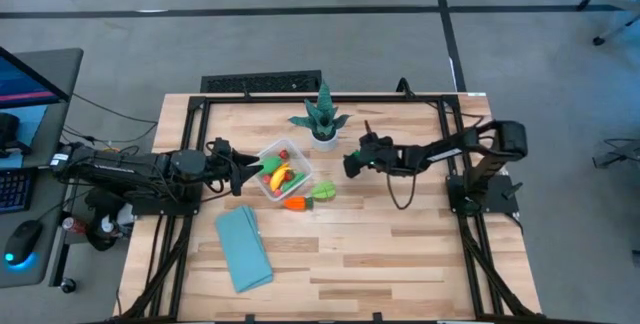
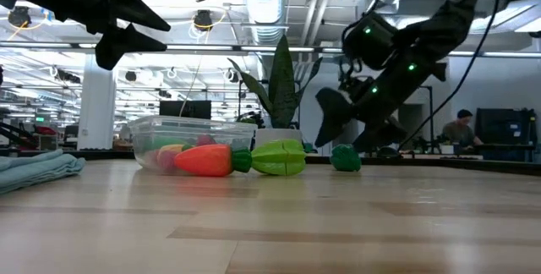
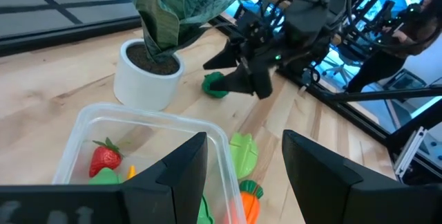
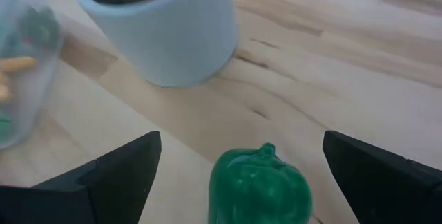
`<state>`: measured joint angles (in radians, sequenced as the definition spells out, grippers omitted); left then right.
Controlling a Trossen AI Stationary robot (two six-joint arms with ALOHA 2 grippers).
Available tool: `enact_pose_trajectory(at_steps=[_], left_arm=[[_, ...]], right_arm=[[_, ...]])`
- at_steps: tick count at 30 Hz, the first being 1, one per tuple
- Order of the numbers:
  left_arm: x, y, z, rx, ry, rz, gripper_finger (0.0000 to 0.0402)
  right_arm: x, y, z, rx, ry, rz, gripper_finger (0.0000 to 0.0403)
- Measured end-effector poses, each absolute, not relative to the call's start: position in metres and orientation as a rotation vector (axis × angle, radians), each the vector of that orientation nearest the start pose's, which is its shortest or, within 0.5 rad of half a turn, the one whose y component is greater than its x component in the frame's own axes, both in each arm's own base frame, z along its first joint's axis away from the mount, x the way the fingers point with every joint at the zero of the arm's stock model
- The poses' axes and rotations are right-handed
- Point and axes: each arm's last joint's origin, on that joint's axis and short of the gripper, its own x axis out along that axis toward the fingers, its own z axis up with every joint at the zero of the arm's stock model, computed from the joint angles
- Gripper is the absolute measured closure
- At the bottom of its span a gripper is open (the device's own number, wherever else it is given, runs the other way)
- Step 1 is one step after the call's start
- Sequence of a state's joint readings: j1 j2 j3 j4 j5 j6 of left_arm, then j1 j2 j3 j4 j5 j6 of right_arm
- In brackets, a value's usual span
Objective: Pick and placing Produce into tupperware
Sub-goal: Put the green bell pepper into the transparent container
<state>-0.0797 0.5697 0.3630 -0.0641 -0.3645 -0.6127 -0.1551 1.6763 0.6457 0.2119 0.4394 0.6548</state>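
The clear tupperware point(image 1: 283, 170) sits mid-table and holds several produce pieces, among them a red strawberry point(image 3: 105, 158). An orange carrot point(image 2: 203, 160) and a light-green piece point(image 2: 279, 157) lie on the table beside it. A dark-green pepper point(image 4: 259, 186) rests on the wood near the plant pot. My right gripper point(image 4: 242, 175) is open and hovers just above the pepper point(image 2: 345, 157), one finger on either side, touching nothing. My left gripper point(image 1: 240, 174) is open and held in the air at the tupperware's left edge point(image 3: 138, 124).
A spiky plant in a white pot point(image 1: 323, 122) stands just beyond the tupperware, close to my right gripper. A folded light-blue cloth point(image 1: 243, 249) lies toward the near left. Bare wood stretches over the table's near and right parts. A person point(image 2: 461, 126) sits far behind the table.
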Motion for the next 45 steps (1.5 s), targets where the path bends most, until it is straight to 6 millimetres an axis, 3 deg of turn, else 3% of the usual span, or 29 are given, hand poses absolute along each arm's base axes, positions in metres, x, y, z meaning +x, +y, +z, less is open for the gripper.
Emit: enact_pose_trajectory(at_steps=[10,23,37,45], left_arm=[[0.142,-0.001,0.229,-0.551,0.168,0.354,0.0223],[0.141,-0.001,0.228,-0.546,0.171,0.371,0.0223],[0.141,0.0,0.228,-0.546,0.171,0.373,0.0223],[0.141,0.0,0.228,-0.544,0.179,0.375,0.0223]], right_arm=[[0.304,-0.051,0.103,0.451,0.733,-0.791,0.0007],[0.299,-0.049,0.103,0.474,0.792,-0.798,0.0028],[0.302,-0.047,0.107,0.501,0.858,-0.781,0.0093],[0.304,-0.046,0.111,0.505,0.912,-0.773,0.01]])
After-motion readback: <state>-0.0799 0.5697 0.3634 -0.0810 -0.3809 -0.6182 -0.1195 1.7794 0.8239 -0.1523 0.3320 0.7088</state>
